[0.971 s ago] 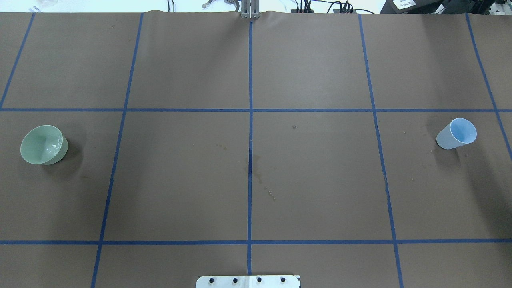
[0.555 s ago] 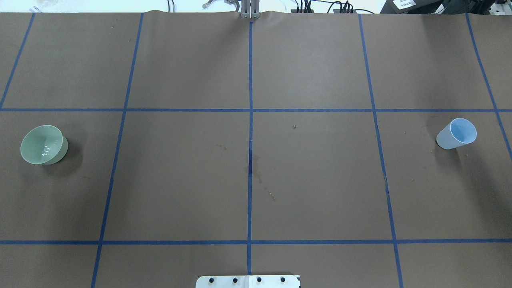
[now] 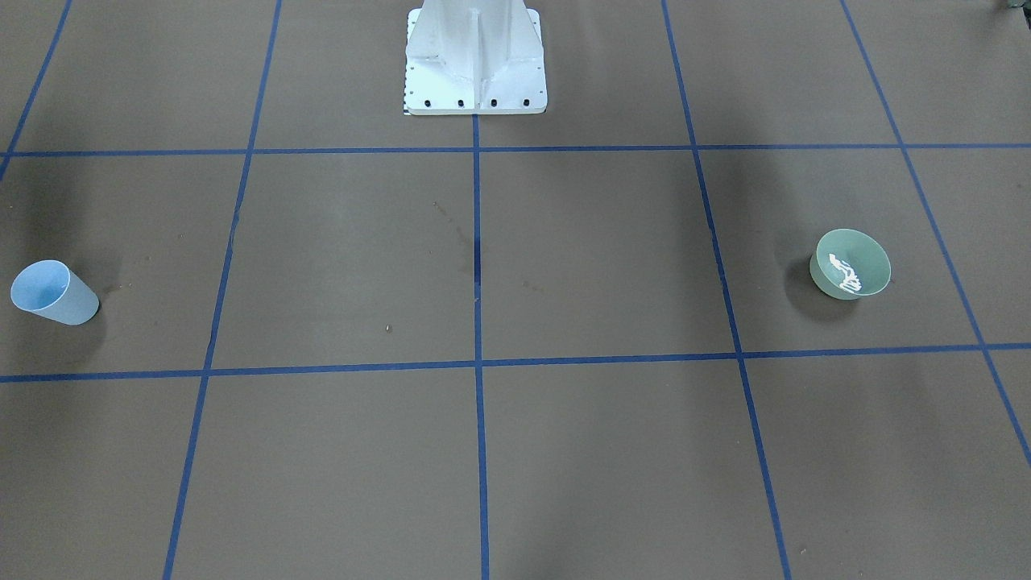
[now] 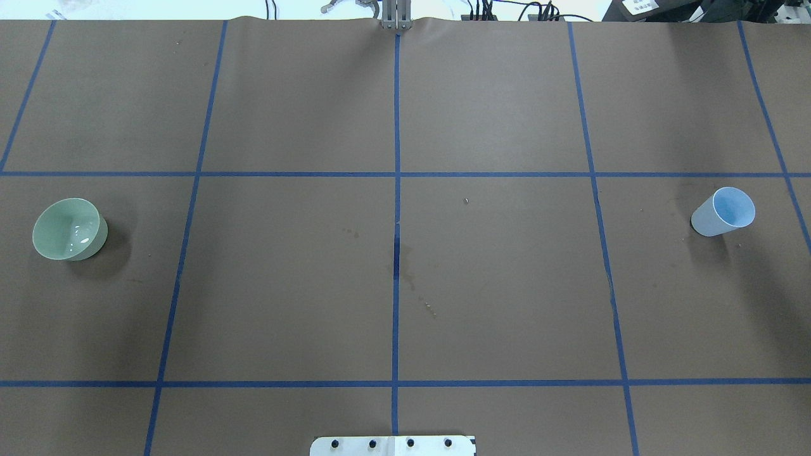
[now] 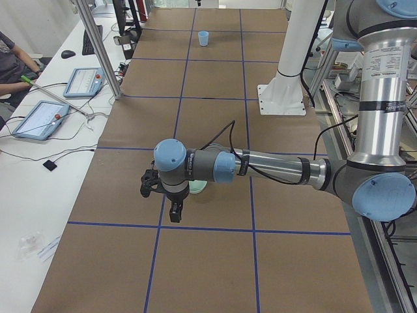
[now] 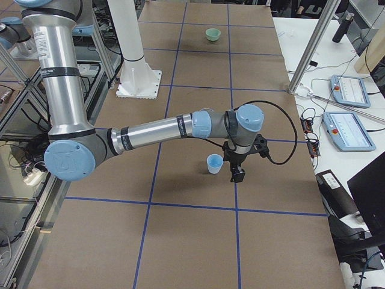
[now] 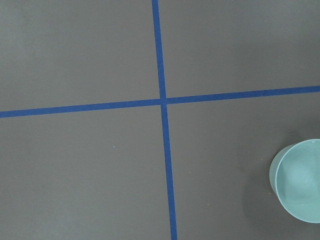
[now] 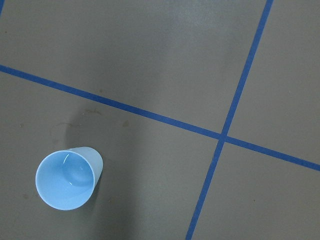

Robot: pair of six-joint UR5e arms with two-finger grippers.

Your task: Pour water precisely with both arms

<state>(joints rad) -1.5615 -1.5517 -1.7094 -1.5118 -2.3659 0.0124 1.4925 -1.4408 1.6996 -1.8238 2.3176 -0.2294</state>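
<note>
A green bowl (image 4: 94, 244) stands at the table's left end, and faint white glints of water (image 4: 80, 237) show inside it. At the right end stands a light-blue cup (image 4: 725, 211), upright and looking empty. Only the side views show the arms. The left arm (image 5: 273, 168) reaches out with its left gripper (image 5: 172, 212) hanging high above the table, near the bowl (image 5: 197, 188). The right arm (image 6: 156, 129) holds the right gripper (image 6: 236, 173) high above the table, near the cup (image 6: 214, 163). I cannot tell whether either gripper is open or shut.
The white pedestal base (image 3: 475, 64) stands at the robot's side of the brown, blue-taped table (image 4: 494, 285). Small stains mark the table's middle. Control tablets (image 5: 39, 117) and a seated person (image 5: 8, 62) are beyond the table's far edge.
The glints on the water in the bowl have shifted and shrunk. The bowl and cup have not moved.
</note>
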